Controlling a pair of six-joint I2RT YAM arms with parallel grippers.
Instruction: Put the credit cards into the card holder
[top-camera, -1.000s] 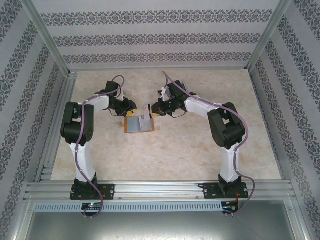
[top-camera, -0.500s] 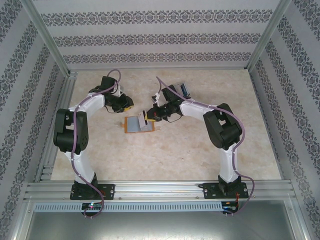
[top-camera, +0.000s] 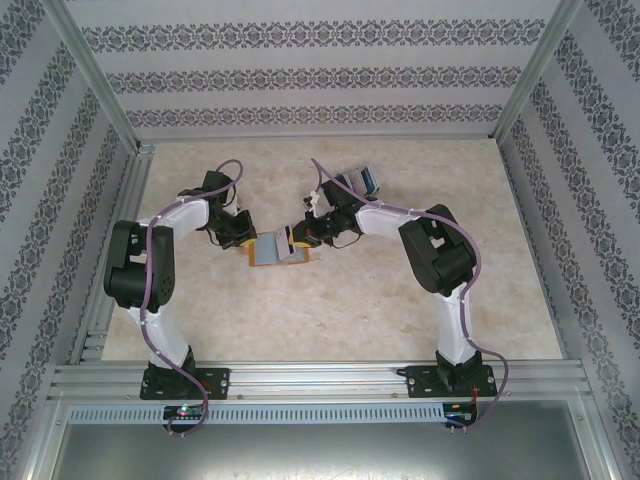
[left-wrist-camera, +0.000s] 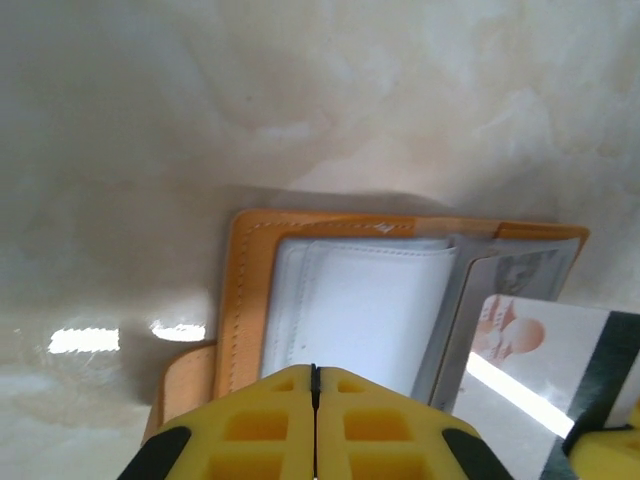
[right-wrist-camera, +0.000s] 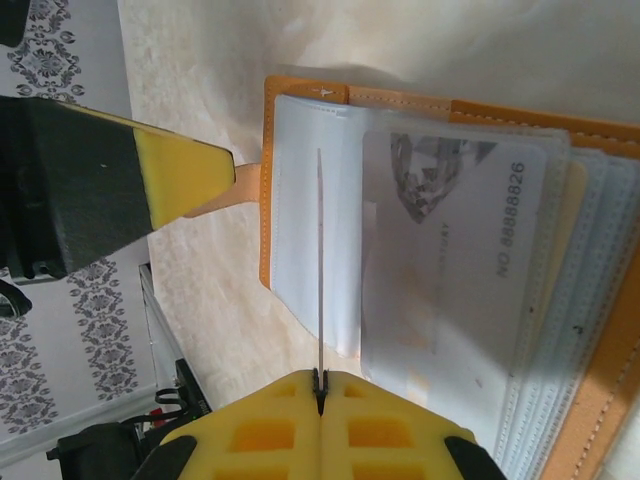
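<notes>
Nearest me in the overhead view is the bare, marbled beige surface. Past it, mid-scene, the card holder lies open and flat, with the left hand at its far left corner and the right hand at its far right corner. That view is too coarse for me to read either grip, so I go by the wrist cameras. On the left wrist camera the yellow ribbed fingers are pressed together with nothing visible between them, low over the holder. The holder's stitched orange-brown leather rim frames glossy clear plastic sleeves, and a tan strap sticks out on the left side. The same camera shows the face of the credit card, which is pale and shiny with an orange print and a dark stripe, its corner at the other hand's yellow fingertip. On the right wrist camera I see that card edge-on, a thin line pinched between the right hand's pads and reaching out over the sleeves. I cannot tell whether its far edge sits in a pocket. This camera alone lets me read a sleeved card, translucent grey with a printed number. Farthest off, behind the right arm, the loose credit cards lie overlapping, blue and grey.
</notes>
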